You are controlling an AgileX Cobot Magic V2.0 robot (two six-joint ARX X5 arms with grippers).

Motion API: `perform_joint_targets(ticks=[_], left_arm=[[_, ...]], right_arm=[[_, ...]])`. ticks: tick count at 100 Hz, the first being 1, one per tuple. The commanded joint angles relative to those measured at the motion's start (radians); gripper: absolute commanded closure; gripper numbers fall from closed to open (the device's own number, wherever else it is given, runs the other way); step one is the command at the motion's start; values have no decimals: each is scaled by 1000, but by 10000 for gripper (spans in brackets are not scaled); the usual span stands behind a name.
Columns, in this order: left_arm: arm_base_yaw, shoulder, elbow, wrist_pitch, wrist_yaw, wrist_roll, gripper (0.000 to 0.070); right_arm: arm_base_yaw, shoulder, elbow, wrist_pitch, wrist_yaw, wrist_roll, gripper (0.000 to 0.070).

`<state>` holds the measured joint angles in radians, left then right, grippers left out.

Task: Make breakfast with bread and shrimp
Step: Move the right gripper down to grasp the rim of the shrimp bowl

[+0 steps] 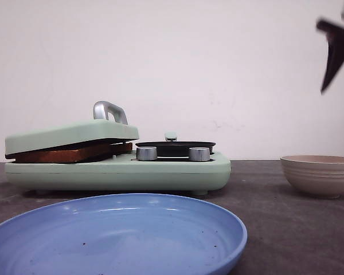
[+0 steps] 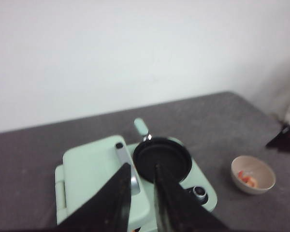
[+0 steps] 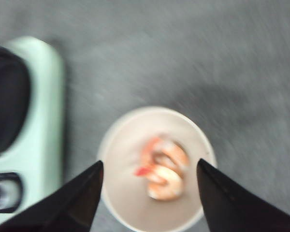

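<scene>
Browned bread (image 1: 69,153) lies clamped under the lid (image 1: 69,134) of the mint-green breakfast maker (image 1: 120,172). Only its crust edge shows. The orange-pink shrimp (image 3: 163,169) lies in a beige ribbed bowl (image 3: 121,193), to the right of the maker. My right gripper (image 3: 149,162) hangs high above that bowl, open wide, with nothing between its fingers. It shows at the top right of the front view (image 1: 335,54). My left gripper (image 2: 141,166) hovers above the maker's lid handle (image 2: 130,181). It is open by a narrow gap and empty.
A black round pan (image 1: 175,148) sits on the maker's right half, with two silver knobs (image 1: 146,153) in front. A large blue plate (image 1: 120,240) lies at the table's front. The bowl (image 1: 320,175) stands to the right of the maker on the grey tabletop.
</scene>
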<state>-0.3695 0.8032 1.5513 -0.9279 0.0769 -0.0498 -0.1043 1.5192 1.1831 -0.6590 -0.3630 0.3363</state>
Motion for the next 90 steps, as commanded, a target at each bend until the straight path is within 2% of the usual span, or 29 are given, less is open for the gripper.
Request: perform_joint_targets(ticks=[1,15,24,30,44,90], left_arm=[[-10,-2,18,7,-3,11,700],[-20,-27,18,6,-8,14,700],[-21,-31,18,5,-20,20,700],[-25,-31,18,1,-32,22,700],[-33,-31,12,1,-34,40,700],[-37,-18,11,1,-33,40,700]], right_arm=[[-4,46,23,-2,0,-13,297],[-4,106,23,-3,0,-23,308],[-3,139,23,-2,4,-23,385],[-4,157,23,-3,22,-23,413],[-3,183,23,-4,84,-30,414],[10,244,23,7,82,-30,424]])
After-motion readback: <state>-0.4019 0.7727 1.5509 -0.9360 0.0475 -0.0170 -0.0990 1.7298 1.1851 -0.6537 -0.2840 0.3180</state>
